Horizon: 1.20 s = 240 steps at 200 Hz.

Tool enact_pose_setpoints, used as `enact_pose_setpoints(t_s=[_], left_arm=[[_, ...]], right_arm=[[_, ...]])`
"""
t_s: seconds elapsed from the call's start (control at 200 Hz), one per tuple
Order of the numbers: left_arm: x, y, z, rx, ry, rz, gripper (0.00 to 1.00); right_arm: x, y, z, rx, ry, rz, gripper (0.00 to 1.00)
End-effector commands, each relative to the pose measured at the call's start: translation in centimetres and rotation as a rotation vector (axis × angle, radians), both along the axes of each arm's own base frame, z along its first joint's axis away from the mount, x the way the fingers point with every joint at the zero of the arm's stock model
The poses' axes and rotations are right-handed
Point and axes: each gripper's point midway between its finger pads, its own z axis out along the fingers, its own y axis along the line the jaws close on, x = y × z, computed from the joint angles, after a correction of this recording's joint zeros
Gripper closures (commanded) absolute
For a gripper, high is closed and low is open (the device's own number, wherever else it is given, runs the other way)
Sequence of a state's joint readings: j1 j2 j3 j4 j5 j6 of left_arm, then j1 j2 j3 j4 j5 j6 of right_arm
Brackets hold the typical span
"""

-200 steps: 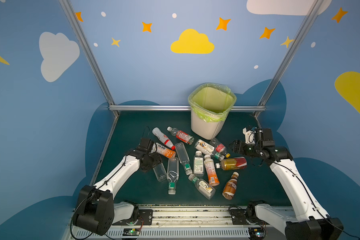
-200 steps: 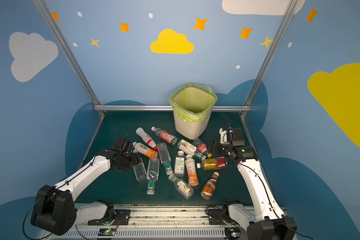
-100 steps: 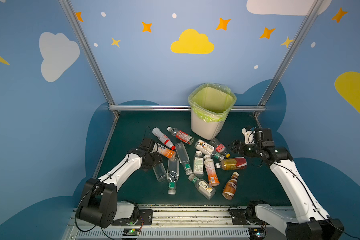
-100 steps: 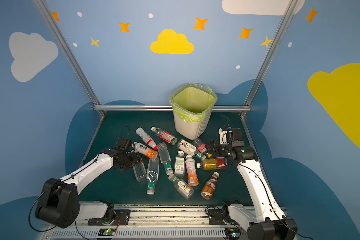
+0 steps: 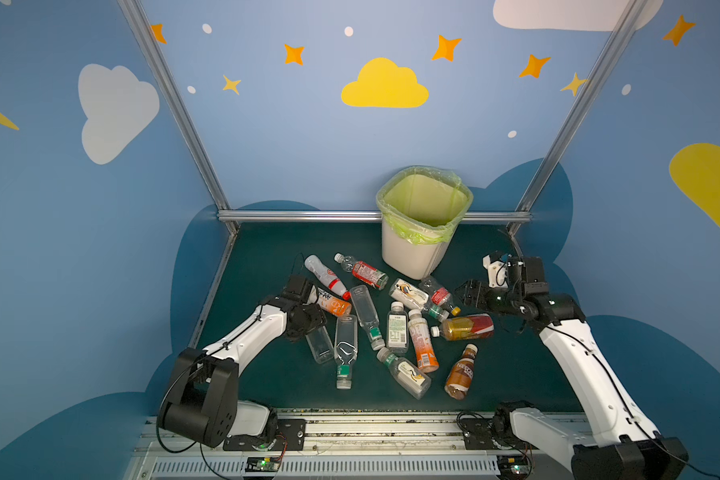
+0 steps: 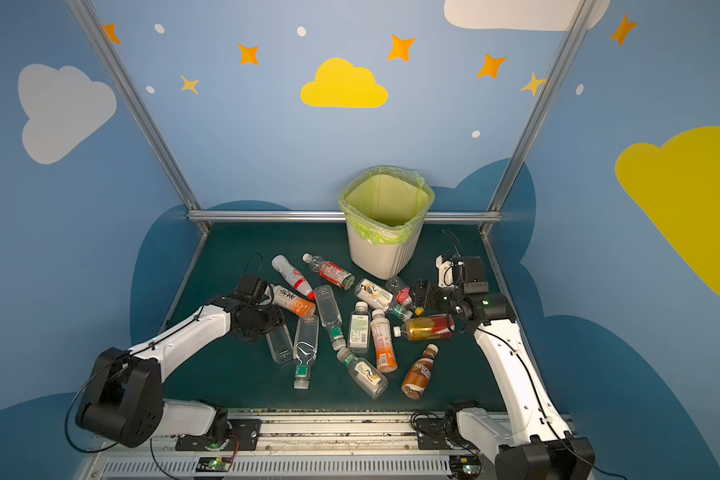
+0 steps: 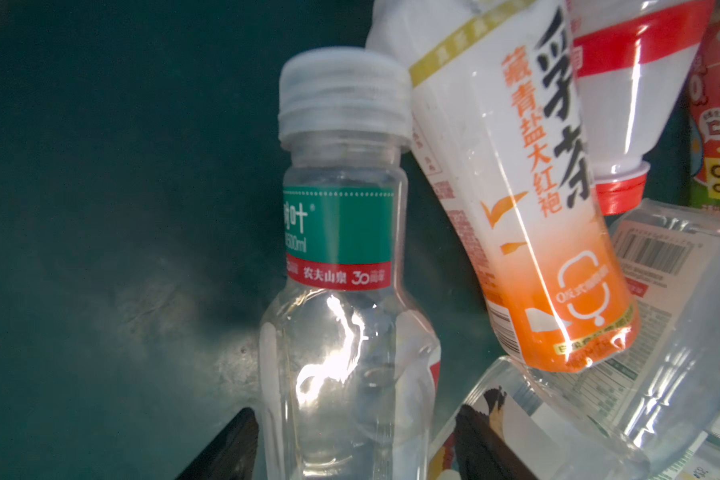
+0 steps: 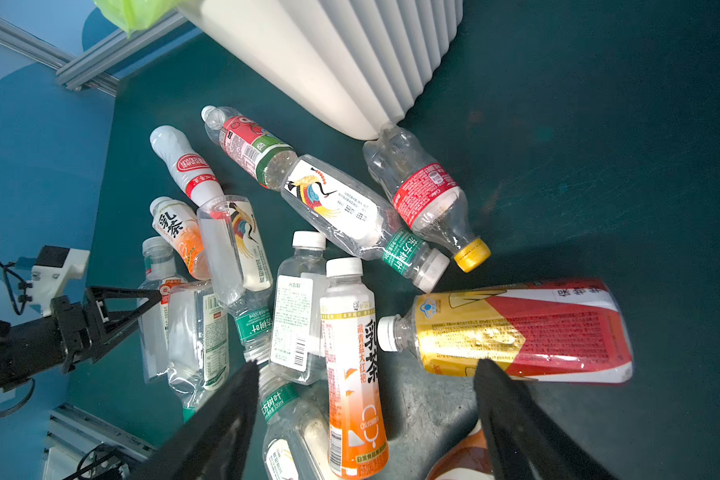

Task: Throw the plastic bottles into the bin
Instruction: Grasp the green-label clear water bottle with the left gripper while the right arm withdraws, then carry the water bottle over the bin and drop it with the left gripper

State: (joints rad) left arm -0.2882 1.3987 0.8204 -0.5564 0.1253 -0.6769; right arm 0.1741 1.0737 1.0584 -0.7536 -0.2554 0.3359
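Since second ago left arm leaned inward slightly. Nearest, left gripper low, fingers flanking clear bottle at pile's left edge; pinching or not, cannot tell. Opposite, right gripper spread wide by pile's right side. Between them plastic bottles strewn on table. Behind, bin upright.

Seen from my remote station: a dozen or so plastic bottles lie on their sides in a loose heap on the dark green tabletop, clear or milky white, with red, orange and white labels. A brown coffee bottle lies nearest me. Behind them the bin, white with a yellow-green liner, stands upright, with a yellow-capped bottle at its foot.
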Motion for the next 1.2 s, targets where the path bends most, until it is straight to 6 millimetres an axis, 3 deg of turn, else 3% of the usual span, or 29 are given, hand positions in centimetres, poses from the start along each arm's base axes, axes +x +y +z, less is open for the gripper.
enact_pose_setpoints(t_s=[0.0, 0.15, 0.305, 0.426, 0.686, 0.816, 0.996, 1.081, 1.197], left_arm=[[0.0, -0.1, -0.4, 0.020, 0.009, -0.018, 0.25], [-0.3, -0.2, -1.0, 0.037, 0.037, -0.031, 0.26], [-0.6, -0.3, -1.3, 0.040, 0.054, -0.048, 0.42], [-0.9, -0.2, -1.2, 0.049, 0.079, -0.063, 0.46], [-0.9, 0.2, 3.5, 0.046, 0.010, -0.063, 0.46], [0.4, -0.5, 7.5, 0.004, -0.070, -0.063, 0.46], [4.4, -3.2, 15.9, -0.091, -0.238, -0.149, 0.45], [7.3, -5.7, 21.1, -0.173, -0.345, -0.220, 0.45], [13.5, -10.2, 28.3, -0.283, -0.551, -0.311, 0.46]], right_arm=[[-0.1, 0.4, -0.4, 0.009, 0.008, 0.014, 0.18], [0.0, 0.4, -0.4, 0.010, 0.008, 0.013, 0.18], [0.1, 0.4, -0.4, 0.008, 0.006, 0.012, 0.18], [0.1, 0.3, -0.4, 0.006, 0.007, 0.009, 0.18], [0.1, 0.2, -0.4, 0.005, 0.008, 0.002, 0.18], [0.3, 0.4, -0.4, 0.013, 0.009, 0.003, 0.18], [0.8, 0.7, 0.0, 0.021, 0.007, 0.011, 0.18], [1.0, 0.8, 0.2, 0.024, 0.005, 0.013, 0.18], [1.5, 1.2, 0.8, 0.038, -0.006, 0.017, 0.18]])
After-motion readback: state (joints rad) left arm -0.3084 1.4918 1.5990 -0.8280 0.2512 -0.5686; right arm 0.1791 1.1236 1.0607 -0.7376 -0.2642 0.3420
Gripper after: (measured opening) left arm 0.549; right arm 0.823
